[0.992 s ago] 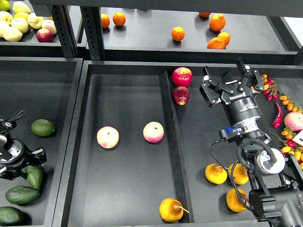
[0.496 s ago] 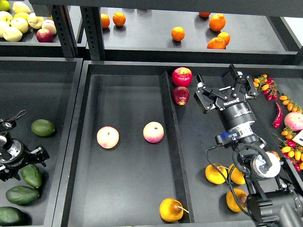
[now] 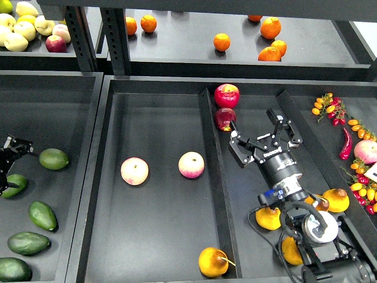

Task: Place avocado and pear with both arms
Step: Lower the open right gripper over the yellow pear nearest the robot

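Several green avocados lie in the left tray: one avocado (image 3: 54, 159) at the top, another (image 3: 43, 215) lower down, and more near the front corner. A further avocado (image 3: 14, 184) sits at the left edge, right under my left gripper (image 3: 12, 160), which is dark and partly cut off, so I cannot tell if it holds the fruit. A golden pear (image 3: 212, 261) with a brown stem rests at the front of the middle tray. More pears (image 3: 268, 219) lie in the right compartment. My right gripper (image 3: 262, 140) hovers open and empty over that compartment, behind those pears.
Two pink-yellow apples (image 3: 134, 171) (image 3: 191, 165) sit in the middle tray. Red apples (image 3: 227, 95) lie by the divider (image 3: 212, 171), just left of my right gripper. Chillies and small tomatoes (image 3: 347, 141) fill the far right. Oranges (image 3: 221, 42) are on the shelf behind.
My right gripper has moved left and toward the front, staying open. My left gripper has pulled up and left, and an avocado now shows at the left edge beneath it.
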`<state>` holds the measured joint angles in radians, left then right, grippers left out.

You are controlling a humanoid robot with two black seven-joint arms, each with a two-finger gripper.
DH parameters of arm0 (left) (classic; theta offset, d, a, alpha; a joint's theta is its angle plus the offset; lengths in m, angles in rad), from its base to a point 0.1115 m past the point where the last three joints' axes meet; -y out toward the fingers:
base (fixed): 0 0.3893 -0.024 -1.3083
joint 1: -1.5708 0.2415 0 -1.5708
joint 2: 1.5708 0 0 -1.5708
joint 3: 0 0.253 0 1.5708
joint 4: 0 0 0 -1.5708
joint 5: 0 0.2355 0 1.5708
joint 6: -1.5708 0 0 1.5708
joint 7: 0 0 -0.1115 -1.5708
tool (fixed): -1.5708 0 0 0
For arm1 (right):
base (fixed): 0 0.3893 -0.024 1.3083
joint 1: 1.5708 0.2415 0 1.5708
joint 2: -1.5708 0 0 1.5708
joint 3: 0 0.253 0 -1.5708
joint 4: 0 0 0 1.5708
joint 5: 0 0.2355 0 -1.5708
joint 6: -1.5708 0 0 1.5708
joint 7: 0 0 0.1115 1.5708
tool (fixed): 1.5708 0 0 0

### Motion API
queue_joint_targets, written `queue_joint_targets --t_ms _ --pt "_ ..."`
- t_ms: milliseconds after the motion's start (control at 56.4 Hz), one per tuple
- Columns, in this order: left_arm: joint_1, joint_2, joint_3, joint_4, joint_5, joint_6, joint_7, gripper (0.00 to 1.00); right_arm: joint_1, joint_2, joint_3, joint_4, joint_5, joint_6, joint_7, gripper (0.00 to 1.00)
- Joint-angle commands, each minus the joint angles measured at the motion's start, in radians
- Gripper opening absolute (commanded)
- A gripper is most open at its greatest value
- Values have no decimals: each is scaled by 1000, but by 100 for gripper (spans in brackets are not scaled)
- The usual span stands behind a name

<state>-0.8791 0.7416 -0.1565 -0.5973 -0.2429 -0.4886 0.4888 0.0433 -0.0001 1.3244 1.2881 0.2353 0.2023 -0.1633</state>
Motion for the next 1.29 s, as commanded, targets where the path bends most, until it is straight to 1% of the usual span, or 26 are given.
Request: queue_joint_targets --t_ms 0,89,177,284,425,514,567,585,602,620,691,709,762,780,815,886,921,1099,1276 --pt "81 15 -135 -9 -116 0 0 99 -19 0 -1 -1 1 8 -1 100" --pt "140 7 -251 -16 -179 0 0 99 -19 0 -1 -1 2 9 -1 100" --pt "219 -2 -398 -61 -263 0 0 99 -19 0 -2 0 2 9 -2 100" --pt "284 -22 -529 -105 -346 0 0 99 -19 0 -5 5 6 9 -7 100" --pt "436 -83 -730 -188 -392 0 0 99 -11 0 -37 13 6 9 -25 100" --pt "511 -126 -851 -246 -392 0 0 99 -11 -60 -51 19 10 9 -38 100" --pt "551 -163 -911 -283 -392 0 0 99 -11 -98 -66 23 12 9 -59 100" --pt "571 -181 -937 -301 -392 0 0 99 -11 -118 -76 23 13 9 -74 100" --pt "609 -215 -993 -344 -392 0 0 99 -8 -155 -92 23 13 9 -117 100" --pt "620 -226 -1014 -354 -392 0 0 99 -8 -166 -97 25 13 9 -133 100" --pt "649 -274 -1066 -381 -392 0 0 99 -6 -198 -116 25 13 9 -183 100" --pt "651 -280 -1072 -383 -392 0 0 99 -5 -201 -117 25 13 9 -188 100" --pt "663 -318 -1110 -398 -386 0 0 99 1 -231 -137 25 13 9 -228 100" --pt "664 -323 -1117 -401 -386 0 0 99 1 -238 -140 23 13 9 -234 100" --pt "675 -343 -1140 -412 -383 0 0 99 9 -265 -154 23 15 9 -260 100" --pt "690 -367 -1170 -432 -383 0 0 99 24 -307 -185 23 15 9 -297 100" --pt "704 -386 -1193 -449 -383 0 0 99 38 -339 -212 25 15 9 -324 100" --pt "772 -517 -1276 -515 -357 0 0 99 118 -498 -338 23 22 9 -325 100" --pt "821 -633 -1296 -550 -263 0 0 99 225 -606 -428 22 93 11 -325 100"
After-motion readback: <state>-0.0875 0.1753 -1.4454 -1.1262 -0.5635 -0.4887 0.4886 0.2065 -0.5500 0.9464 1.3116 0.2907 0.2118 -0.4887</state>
